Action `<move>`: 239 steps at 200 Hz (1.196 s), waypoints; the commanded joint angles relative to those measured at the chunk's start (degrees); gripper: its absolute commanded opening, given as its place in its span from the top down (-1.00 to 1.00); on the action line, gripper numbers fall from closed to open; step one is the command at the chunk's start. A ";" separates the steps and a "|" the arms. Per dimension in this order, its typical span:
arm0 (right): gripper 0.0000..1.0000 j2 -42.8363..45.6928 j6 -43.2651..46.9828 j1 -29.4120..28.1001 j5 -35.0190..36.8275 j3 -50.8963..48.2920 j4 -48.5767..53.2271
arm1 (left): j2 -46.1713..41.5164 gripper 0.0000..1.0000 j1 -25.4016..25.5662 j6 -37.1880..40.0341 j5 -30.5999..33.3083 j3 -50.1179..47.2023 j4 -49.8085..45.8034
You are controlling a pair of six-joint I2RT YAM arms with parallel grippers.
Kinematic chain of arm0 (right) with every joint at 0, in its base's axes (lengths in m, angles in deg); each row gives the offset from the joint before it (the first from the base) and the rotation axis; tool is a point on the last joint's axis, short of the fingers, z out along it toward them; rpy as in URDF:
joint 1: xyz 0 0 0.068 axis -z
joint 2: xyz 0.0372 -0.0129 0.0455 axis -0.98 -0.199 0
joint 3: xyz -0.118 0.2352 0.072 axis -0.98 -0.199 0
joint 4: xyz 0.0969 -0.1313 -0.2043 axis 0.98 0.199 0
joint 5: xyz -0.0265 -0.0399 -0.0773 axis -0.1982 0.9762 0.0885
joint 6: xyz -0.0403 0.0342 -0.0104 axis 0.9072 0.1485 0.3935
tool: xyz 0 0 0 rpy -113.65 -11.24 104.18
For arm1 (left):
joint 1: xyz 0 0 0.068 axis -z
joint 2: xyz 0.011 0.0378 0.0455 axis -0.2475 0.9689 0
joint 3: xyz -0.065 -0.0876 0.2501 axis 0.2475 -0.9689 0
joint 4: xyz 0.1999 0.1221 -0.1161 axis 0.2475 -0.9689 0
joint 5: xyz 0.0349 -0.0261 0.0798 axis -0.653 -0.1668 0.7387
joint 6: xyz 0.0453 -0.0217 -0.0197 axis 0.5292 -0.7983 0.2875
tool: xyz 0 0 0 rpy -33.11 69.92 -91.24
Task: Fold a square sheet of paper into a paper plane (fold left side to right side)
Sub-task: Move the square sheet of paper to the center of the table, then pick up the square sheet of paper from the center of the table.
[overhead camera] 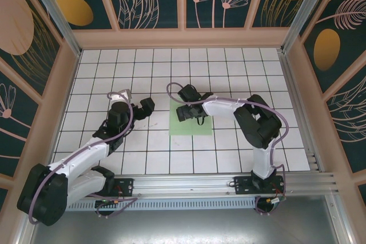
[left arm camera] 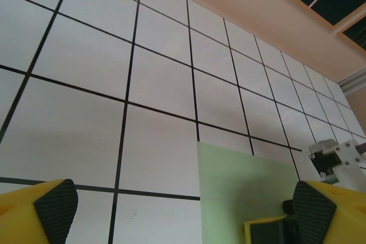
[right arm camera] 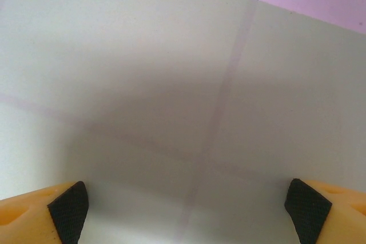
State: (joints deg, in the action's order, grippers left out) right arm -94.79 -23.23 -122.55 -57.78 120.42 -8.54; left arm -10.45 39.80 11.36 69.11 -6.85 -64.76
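The square sheet of paper [overhead camera: 191, 124] lies flat on the tiled floor, pale green, partly under my right arm. My right gripper [overhead camera: 189, 112] hovers over its upper left part, jaws wide open; in the right wrist view the sheet [right arm camera: 171, 95] spreads between the two black pads [right arm camera: 68, 211] with tile lines showing through. My left gripper [overhead camera: 145, 107] stands open to the left of the sheet, apart from it. In the left wrist view the sheet's left edge and corner [left arm camera: 240, 187] lie between my yellow fingers [left arm camera: 54, 204], with the right gripper's body at the far right. No paper plane shape is seen.
The floor is white tiles with black grid lines [overhead camera: 229, 72], walled by a beige rim [overhead camera: 183, 38] and patterned panels. A metal rail [overhead camera: 217, 184] with both arm bases runs along the near edge.
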 commanded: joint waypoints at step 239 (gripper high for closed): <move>-0.97 -0.38 4.21 12.19 -7.81 1.52 -2.34 | 33.92 -0.19 8.46 -7.39 -31.50 14.45 -0.47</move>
State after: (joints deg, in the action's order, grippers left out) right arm -94.18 -19.41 -110.75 -64.07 120.51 -9.65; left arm 21.64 47.65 3.80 37.35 5.83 -63.71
